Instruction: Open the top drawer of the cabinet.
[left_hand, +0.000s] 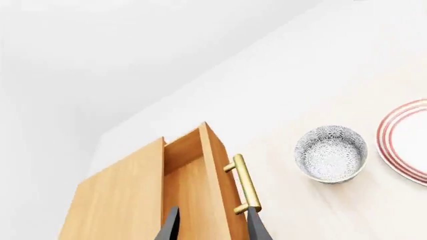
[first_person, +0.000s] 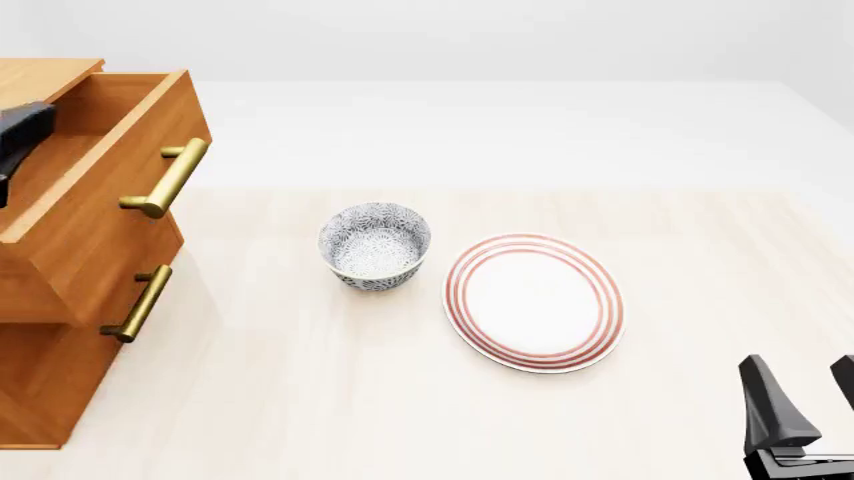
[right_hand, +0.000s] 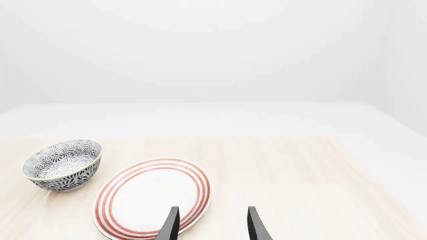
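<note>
In the left wrist view we see the left claw (left_hand: 212, 225) with its two dark fingers apart and nothing between them. One fingertip sits over the wood inside the top drawer (left_hand: 193, 175); the other lies just beside the near end of the brass handle (left_hand: 243, 184), and we cannot tell whether it touches. The drawer front runs between the two fingers, and the drawer stands pulled out from the cabinet (left_hand: 113, 200).

The front view shows little of that claw (only a dark piece of the arm at the left edge, above the drawer), but it gives what the wrist view cannot: the top drawer (first_person: 127, 170) juts out past the drawer below, whose own handle (first_person: 138, 303) sits lower on the cabinet (first_person: 40, 390). The plain wood interior is open to view from above.

The right claw (first_person: 801, 400) rests at the near right corner of the table (first_person: 334, 400), fingers apart and empty, well apart from the cabinet. Its wrist view shows the fingers (right_hand: 168, 225) over bare table to the right of the plate (right_hand: 150, 197), only one overlapping its rim in the view, with the bowl (right_hand: 63, 165) beside the plate. In the front view the bowl stands between cabinet and plate, touching neither.
</note>
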